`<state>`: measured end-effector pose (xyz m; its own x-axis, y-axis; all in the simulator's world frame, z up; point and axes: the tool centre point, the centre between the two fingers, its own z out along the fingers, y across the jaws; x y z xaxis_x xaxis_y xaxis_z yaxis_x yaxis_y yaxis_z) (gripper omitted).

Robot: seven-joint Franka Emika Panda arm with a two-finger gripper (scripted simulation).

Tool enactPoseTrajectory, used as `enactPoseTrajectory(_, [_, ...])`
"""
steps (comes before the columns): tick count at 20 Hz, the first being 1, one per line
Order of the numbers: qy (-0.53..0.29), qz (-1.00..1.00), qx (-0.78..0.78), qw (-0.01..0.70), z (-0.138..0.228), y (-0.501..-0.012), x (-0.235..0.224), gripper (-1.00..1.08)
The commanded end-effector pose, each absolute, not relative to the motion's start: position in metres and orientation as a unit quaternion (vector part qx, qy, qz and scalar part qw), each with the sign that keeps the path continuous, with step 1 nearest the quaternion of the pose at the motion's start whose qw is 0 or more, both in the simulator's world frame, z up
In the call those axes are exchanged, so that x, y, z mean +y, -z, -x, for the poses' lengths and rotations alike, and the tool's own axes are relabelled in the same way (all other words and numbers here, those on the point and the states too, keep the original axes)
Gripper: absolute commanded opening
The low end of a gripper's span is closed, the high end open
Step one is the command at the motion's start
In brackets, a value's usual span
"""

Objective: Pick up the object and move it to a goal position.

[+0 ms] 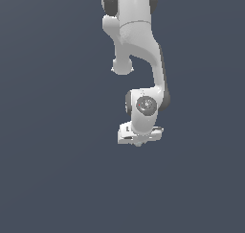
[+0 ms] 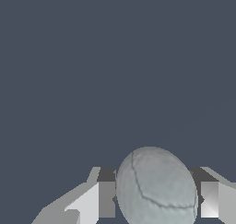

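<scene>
In the wrist view a pale grey-green ball (image 2: 156, 188) with faint seam lines sits between my two fingers (image 2: 106, 197), which press against its sides. My gripper (image 2: 157, 200) is shut on the ball. In the exterior view the white arm hangs down in the middle of the picture, and my gripper (image 1: 139, 140) is at its lower end, seen from behind the hand. The ball is hidden there by the hand.
A plain dark blue-grey surface (image 1: 48, 179) fills both views. The arm's white links and joints (image 1: 136, 35) stand above the gripper in the exterior view.
</scene>
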<state>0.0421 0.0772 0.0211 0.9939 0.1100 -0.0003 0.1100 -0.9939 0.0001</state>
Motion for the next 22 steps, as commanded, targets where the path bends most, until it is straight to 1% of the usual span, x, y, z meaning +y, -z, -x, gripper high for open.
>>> enactPoseTrajectory(1, [0.000, -0.998, 0.055, 0.000, -0.042, -0.021, 0.077, -1.00])
enactPoseTrajectory(7, [0.000, -0.998, 0.055, 0.000, -0.041, -0.025, 0.078, -1.00])
enactPoseTrajectory(12, [0.000, -0.998, 0.055, 0.000, -0.037, -0.041, 0.082, -1.00])
enactPoseTrajectory(17, [0.000, -0.998, 0.055, 0.000, -0.030, -0.070, 0.089, -1.00])
enactPoseTrajectory(22, [0.000, -0.998, 0.055, 0.000, -0.019, -0.113, 0.099, -1.00])
